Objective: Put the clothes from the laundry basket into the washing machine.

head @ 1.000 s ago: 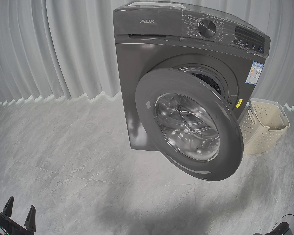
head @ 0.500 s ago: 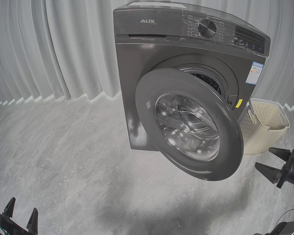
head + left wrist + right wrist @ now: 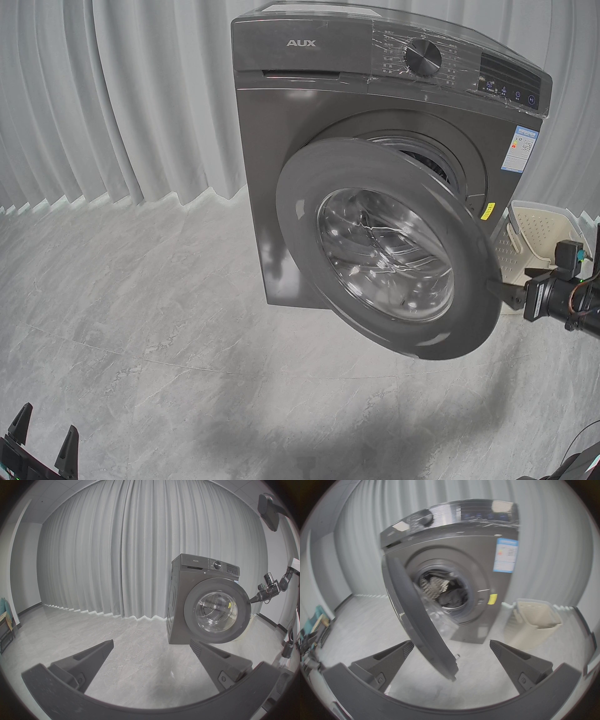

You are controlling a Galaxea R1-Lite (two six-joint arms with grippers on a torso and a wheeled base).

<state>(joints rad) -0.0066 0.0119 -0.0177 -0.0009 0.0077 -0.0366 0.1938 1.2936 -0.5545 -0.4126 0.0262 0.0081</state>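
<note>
Right gripper (image 3: 450, 644), fingers spread, meets the washing machine door (image 3: 381, 250) rim at 3 o'clock; rigid, hinged, probably heavy, best pushed there.

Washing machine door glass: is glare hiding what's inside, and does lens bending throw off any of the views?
Head view: bright glints speckle the door glass, so nothing behind it can be read. Left wrist view: the curtain folds bow outward toward the rim, which is fisheye bending. Right wrist view: past the open door, clothes inside the washing machine show dim but readable.
</note>
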